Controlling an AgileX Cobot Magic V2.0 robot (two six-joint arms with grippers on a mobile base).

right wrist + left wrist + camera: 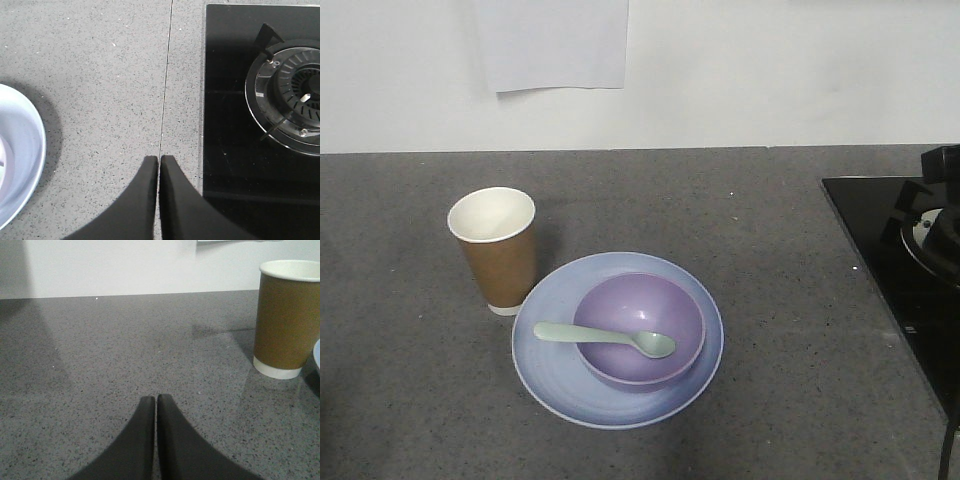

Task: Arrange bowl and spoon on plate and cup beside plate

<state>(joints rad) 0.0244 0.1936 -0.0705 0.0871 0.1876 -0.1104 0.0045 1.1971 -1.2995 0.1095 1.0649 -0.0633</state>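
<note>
In the front view the pale blue plate [550, 375] lies on the grey counter with the lavender bowl [630, 305] standing on it. The mint-green spoon [605, 337] rests across the bowl, handle pointing left over the rim. The brown paper cup [496, 250] stands upright just left of the plate. My left gripper [155, 398] is shut and empty, low over bare counter, with the cup [285, 315] ahead to its right. My right gripper [159, 158] is shut and empty above the counter seam, the plate's edge [30, 150] to its left. Only my right gripper shows in the front view.
A black glass hob [900, 260] with a gas burner [290, 95] takes the counter's right side. A white wall with a sheet of paper [555, 45] bounds the back. A thin seam [167, 75] runs through the counter.
</note>
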